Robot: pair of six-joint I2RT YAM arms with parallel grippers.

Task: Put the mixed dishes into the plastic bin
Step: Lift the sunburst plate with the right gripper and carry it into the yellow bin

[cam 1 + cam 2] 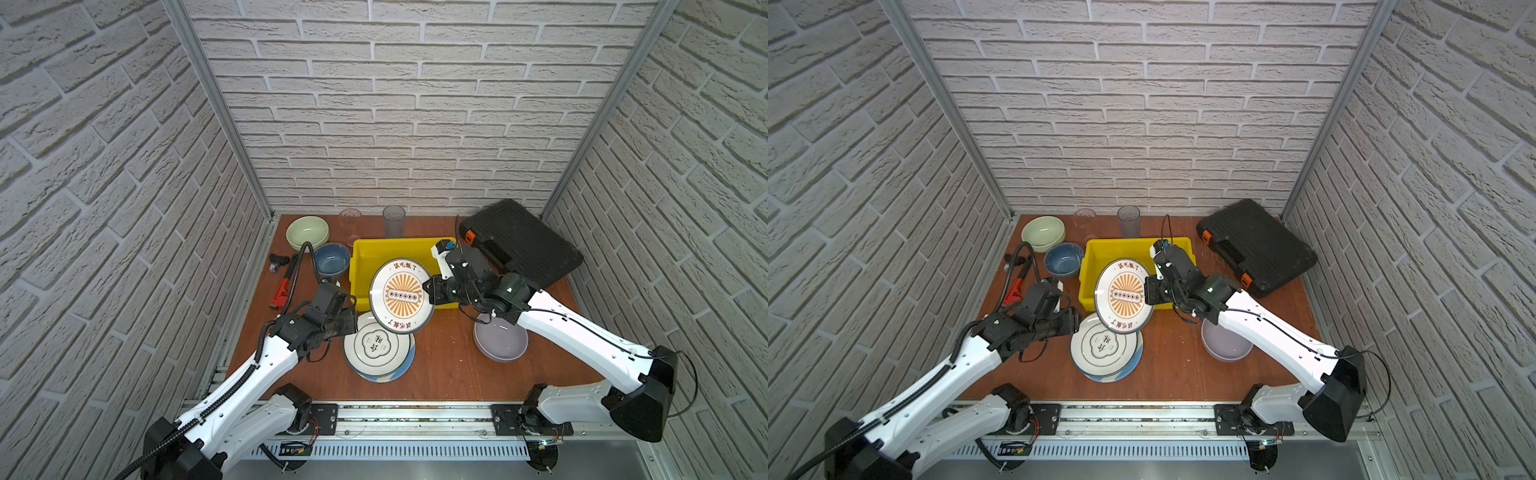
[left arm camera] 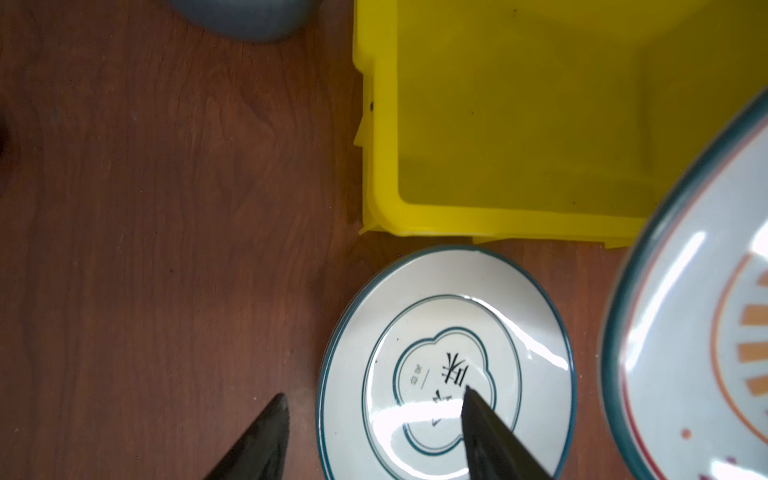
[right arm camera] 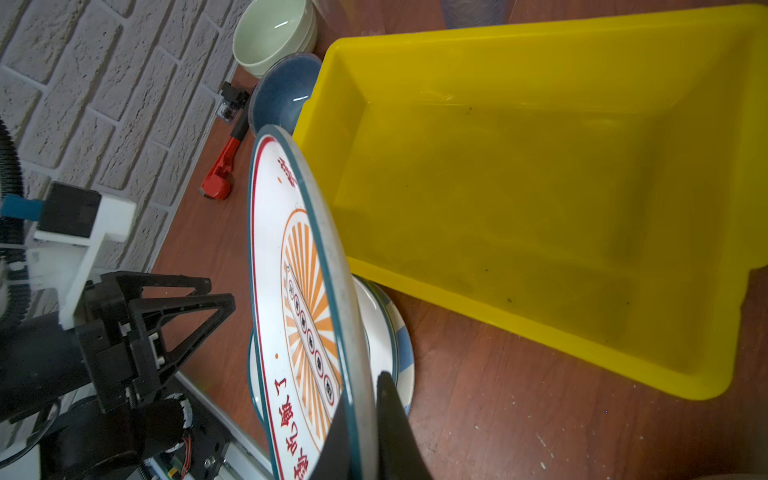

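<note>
Two plates lie stacked on the wooden table [image 1: 449,365] just in front of the yellow bin [image 1: 365,253], the white lettered plate [image 1: 376,345] on top of the blue-striped plate [image 1: 409,361]. The orange sunburst plate [image 1: 401,295] is up off the table, tilted steeply, above the bin's near wall and the far edge of the stack. The right gripper [image 1: 426,286] has its jaws clamped on that plate's rim. The left gripper [image 2: 375,392] hovers at the stack's left edge with its jaws apart and nothing between them. The pale green bowl [image 1: 307,232] and blue bowl [image 1: 331,259] sit left of the bin, and the lavender-grey bowl [image 1: 500,343] sits partly under the right arm. Both tumblers [image 1: 350,224] [image 1: 393,221] stand upright behind the bin, with the black case [image 1: 519,241] at the far right.
</note>
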